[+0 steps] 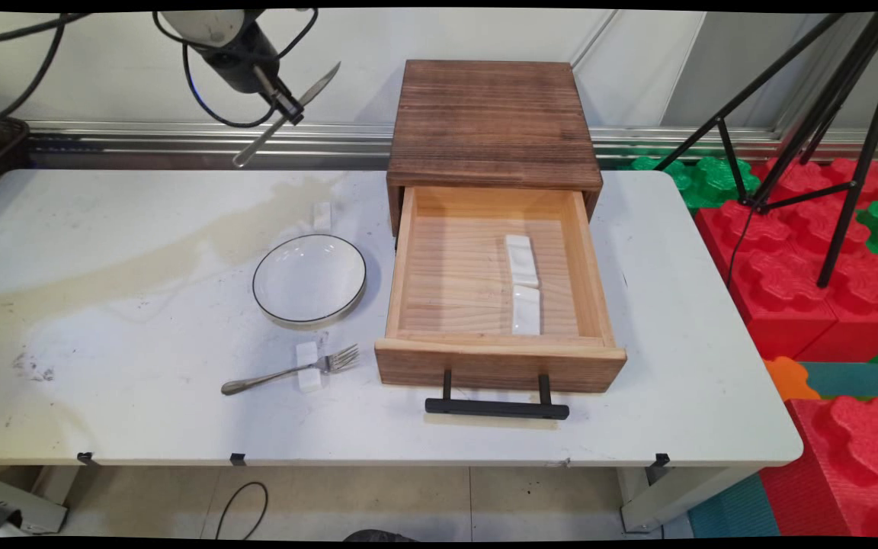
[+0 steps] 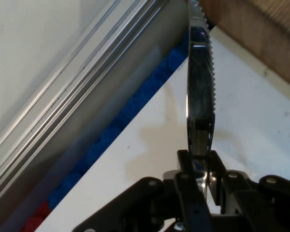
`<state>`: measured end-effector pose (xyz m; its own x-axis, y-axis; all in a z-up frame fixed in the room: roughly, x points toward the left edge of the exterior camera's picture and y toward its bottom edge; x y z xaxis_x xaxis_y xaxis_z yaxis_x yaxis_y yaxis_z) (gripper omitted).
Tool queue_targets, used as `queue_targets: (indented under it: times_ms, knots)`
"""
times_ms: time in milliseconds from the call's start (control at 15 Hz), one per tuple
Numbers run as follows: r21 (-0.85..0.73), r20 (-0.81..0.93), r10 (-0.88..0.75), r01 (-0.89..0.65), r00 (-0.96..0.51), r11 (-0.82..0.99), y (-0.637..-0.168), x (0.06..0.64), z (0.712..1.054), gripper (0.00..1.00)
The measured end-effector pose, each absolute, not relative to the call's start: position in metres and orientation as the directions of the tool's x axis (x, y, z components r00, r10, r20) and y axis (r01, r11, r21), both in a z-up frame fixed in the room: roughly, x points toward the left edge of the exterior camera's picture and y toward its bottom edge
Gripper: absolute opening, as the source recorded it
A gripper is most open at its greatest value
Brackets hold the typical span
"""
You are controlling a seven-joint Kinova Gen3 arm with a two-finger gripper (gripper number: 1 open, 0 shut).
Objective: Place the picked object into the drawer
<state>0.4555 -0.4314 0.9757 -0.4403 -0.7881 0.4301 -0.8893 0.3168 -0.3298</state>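
**Gripper holding a knife high above the table**

In the main view, the gripper (image 1: 286, 107) is hanging in the upper left of the frame, high over the white table (image 1: 142, 412). Its jaws are pinching a silver knife (image 1: 286, 114) at the middle. The knife is tilting, with its blade pointing up and right and its handle pointing down and left. Below it, near the middle of the frame, a white bowl (image 1: 309, 278) with a dark rim is sitting on the table. A fork (image 1: 290, 371) is lying just under the bowl, resting across a small white rest (image 1: 307, 366). Another small white rest (image 1: 322, 216) is sitting above the bowl. To the right, a wooden box (image 1: 492, 122) is standing with its drawer (image 1: 447, 267) pulled open. Two white rests (image 1: 524, 282) are lying inside the drawer, end to end.

In the hand view, the two fingers (image 2: 186, 166) are squeezing the knife (image 2: 200, 96) from both sides. The blade is sticking straight up the middle of the frame, with little teeth along its right edge. The wooden box (image 2: 251, 29) is showing in the upper right corner.
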Motion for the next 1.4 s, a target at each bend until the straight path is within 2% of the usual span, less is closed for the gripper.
queue_targets:
  times_ms: [733, 1400]
  knots:
    - [-0.297, 0.440, -0.734, -0.855, -0.518, 0.425, -0.399, 0.345, 1.015, 0.00]
    - [-0.261, 0.421, -0.695, -0.812, -0.582, 0.522, -0.404, 0.262, 1.012, 0.00]
